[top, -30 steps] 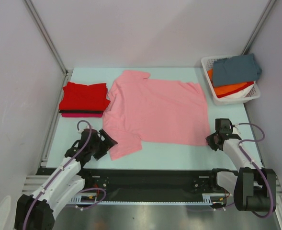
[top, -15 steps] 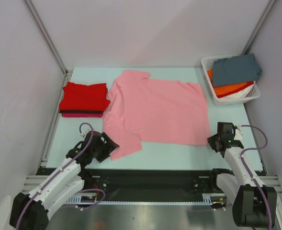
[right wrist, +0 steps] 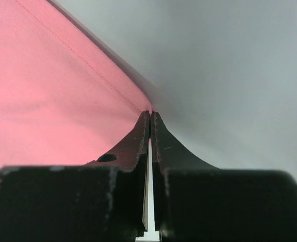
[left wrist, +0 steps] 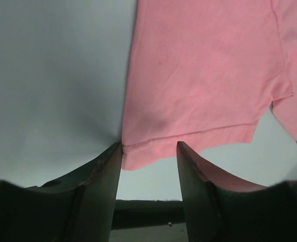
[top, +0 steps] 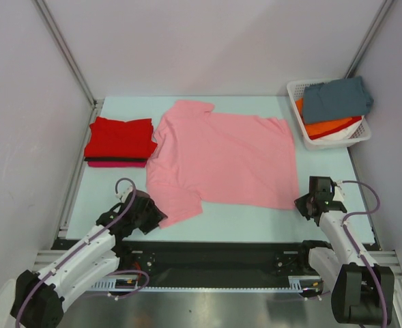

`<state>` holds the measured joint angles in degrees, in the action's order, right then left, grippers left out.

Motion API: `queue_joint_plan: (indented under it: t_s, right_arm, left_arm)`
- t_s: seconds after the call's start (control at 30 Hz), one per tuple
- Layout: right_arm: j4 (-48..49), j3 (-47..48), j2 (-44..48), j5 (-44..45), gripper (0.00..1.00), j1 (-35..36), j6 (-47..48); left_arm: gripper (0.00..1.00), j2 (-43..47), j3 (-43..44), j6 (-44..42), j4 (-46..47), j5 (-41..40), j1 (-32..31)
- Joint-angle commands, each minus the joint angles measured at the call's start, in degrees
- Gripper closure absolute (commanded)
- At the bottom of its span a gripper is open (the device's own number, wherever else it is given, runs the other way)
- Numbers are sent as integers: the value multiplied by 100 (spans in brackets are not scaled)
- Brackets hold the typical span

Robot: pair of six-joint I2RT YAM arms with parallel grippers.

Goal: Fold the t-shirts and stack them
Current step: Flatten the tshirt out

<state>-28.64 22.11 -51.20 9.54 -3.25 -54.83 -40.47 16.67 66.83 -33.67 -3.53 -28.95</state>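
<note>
Both grippers sit closer to the near edge than a second ago. Your left gripper (top: 157,216) has slid back along the sleeve, your right gripper (top: 302,203) only slightly.

Far left of the table (top: 255,220): folded red t-shirt (top: 121,137) stacked on a magenta t-shirt (top: 117,163), of which just an edge shows.

Left gripper: fingers (left wrist: 100,181) spread, low over the table. The sleeve hem of the light pink t-shirt (top: 221,154) lies between the tips, nothing gripped.

Pink shirt lies flat and unfolded mid-table, collar end toward the red stack.

Right gripper: fingers (right wrist: 133,146) pressed together, tips at the shirt's near right corner. You cannot tell whether cloth is caught.

Far right corner: white basket (top: 295,90) holding a grey-blue t-shirt (top: 337,99) over an orange t-shirt (top: 330,127).
</note>
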Motion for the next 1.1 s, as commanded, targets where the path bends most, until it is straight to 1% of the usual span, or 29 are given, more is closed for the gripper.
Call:
queue_joint_plan:
  t_s: [0.0,0.17,0.27,0.3,0.4,0.43,0.6,0.7,0.73,0.8,0.9,0.93,0.97,1.0,1.03,1.07]
  right_arm:
    - [-36,-5,22,-5,100,-9,34]
    - [25,-31,49,-92,100,-9,16]
    - [34,-40,84,-154,100,8,34]
    - [26,-31,101,-154,100,8,60]
    - [-71,21,145,-154,100,17,69]
    - [-62,22,198,-163,100,17,112]
    - [122,83,321,-488,100,26,271]
    - [569,205,251,-892,100,35,569]
    - [570,267,251,-1049,100,35,570]
    - [833,434,137,-1331,100,35,649]
    - [1106,969,-144,-1613,100,35,684]
    - [1159,1136,-214,-1674,100,26,701]
    - [1151,1555,-302,-1753,100,17,728]
    - [1124,1768,-468,-1789,100,8,754]
    - [1063,2240,-548,-1885,100,-18,789]
    - [1045,2454,-619,-1955,100,-44,842]
  left_arm:
    - [47,-137,-23,207,-386,-165,-260]
    - [51,-251,-119,436,-368,-350,-454]
    - [66,-242,-146,463,-272,-420,-454]
    - [79,-181,-146,428,-202,-429,-454]
    - [96,-6,-137,253,-26,-464,-445]
    - [99,30,-102,208,9,-490,-454]
    - [99,-22,249,-116,246,-614,-445]
    - [100,-399,748,-406,509,-588,-401]
    - [99,-505,863,-468,572,-561,-375]
    - [100,-663,1101,-679,773,-422,-209]
    - [100,-988,1759,-890,976,-132,231]
    - [100,-1068,2231,-986,976,-78,362]
    - [100,-1251,2497,-1214,942,-17,607]
    - [100,-1331,2778,-1320,906,36,732]
    - [100,-1402,3329,-1408,854,124,837]
    - [100,-1463,3613,-1557,732,142,1004]
